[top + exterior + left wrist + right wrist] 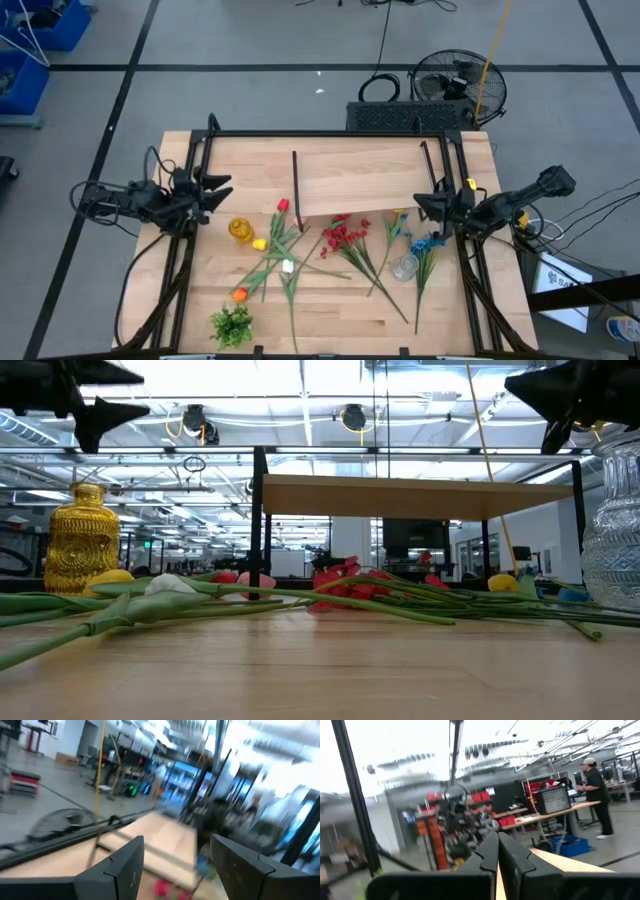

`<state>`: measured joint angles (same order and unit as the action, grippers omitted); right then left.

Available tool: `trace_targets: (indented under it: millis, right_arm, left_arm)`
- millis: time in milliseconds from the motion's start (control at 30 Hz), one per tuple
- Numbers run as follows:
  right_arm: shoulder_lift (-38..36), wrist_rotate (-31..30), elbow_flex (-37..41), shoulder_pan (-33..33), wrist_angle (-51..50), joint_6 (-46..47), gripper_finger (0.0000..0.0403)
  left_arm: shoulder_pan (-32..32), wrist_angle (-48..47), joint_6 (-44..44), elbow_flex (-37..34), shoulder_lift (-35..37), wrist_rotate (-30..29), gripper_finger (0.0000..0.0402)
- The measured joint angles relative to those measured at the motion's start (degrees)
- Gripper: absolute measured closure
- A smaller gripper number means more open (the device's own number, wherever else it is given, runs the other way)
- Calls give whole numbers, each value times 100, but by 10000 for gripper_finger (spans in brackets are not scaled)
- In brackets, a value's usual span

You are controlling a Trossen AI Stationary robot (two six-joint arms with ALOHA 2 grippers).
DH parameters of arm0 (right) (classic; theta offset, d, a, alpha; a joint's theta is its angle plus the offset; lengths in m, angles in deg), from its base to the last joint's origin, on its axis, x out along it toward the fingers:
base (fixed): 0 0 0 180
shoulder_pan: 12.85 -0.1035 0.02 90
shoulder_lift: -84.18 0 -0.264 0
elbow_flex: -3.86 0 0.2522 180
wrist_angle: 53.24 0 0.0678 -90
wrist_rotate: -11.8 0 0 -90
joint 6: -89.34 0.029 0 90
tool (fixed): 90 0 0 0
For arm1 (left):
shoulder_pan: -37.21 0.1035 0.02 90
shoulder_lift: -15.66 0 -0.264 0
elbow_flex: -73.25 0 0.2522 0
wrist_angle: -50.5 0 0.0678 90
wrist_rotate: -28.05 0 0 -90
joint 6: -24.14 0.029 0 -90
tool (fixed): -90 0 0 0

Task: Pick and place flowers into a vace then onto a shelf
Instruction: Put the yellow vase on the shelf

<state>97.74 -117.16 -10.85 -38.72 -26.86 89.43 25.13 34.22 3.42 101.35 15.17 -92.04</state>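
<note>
Overhead, a light-wood table (340, 310) holds a loose scatter of artificial flowers (300, 250) across its middle and near side. Two dark robot arms hang at either edge, both raised above the tabletop and touching nothing.

At the table's left edge, the left gripper (222, 190) has its fingers partly open and holds nothing. The nearest blooms, a red tulip (282, 206) and a yellow tulip (260, 243), lie to its right and nearer the front edge, apart from it. A gold vase (239, 230) stands upright just beside the yellow tulip, between the gripper and the flower pile.

At the table's right edge, the right gripper (424, 205) has its fingers pressed together, empty. Blue blossoms (428, 243) and a clear glass vase (404, 267) lie near it, toward the front edge, not touching it.

All flowers lie flat. Most stems run diagonally, heads toward the far side and stem ends toward the front edge. A red berry spray (344, 234) sits mid-table with its stem slanting toward the front right. An orange tulip (240, 293) and a white tulip (288, 266) lie left of centre, their stems crossing others.

The shelf (365, 180), a narrow wooden plank on thin black legs, spans the far half of the table behind the flowers. A small green leafy clump (232, 324) sits at the front left.
</note>
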Motion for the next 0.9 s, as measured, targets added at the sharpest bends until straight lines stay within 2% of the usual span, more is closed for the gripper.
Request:
trace_targets:
  millis: [133, 200, 267, 500, 633, 733, 800, 900]
  right_arm:
    - [0, 0, 0, 1, 112, 361, 399]
    - [0, 0, 0, 0, 115, 618, 399]
    - [0, 0, 0, 2, 115, 762, 399]
    - [0, 2, 0, 33, 466, 676, 399]
    - [13, 46, -111, 34, 1035, 602, 399]
    - [94, 388, -510, 34, 752, 249, 399]
    - [271, 619, -1134, 33, 502, 24, 399]
    - [775, 611, -2309, 35, -871, -91, 399]
  left_arm:
    - [0, 816, -594, 1, 2, 2, 169]
    - [0, 1216, -644, 1, 2, -27, 169]
    - [-2, 1494, -522, 1, 2, -300, 169]
    - [-2, 1570, -369, 1, -23, -1074, 169]
    - [-2, 1598, -337, 1, -26, -1109, 169]
    - [-3, 1849, -158, 9, -52, -554, 169]
    - [-3, 2175, -186, 129, -215, -88, 170]
    - [-2, 1952, -230, 641, -648, 290, 170]
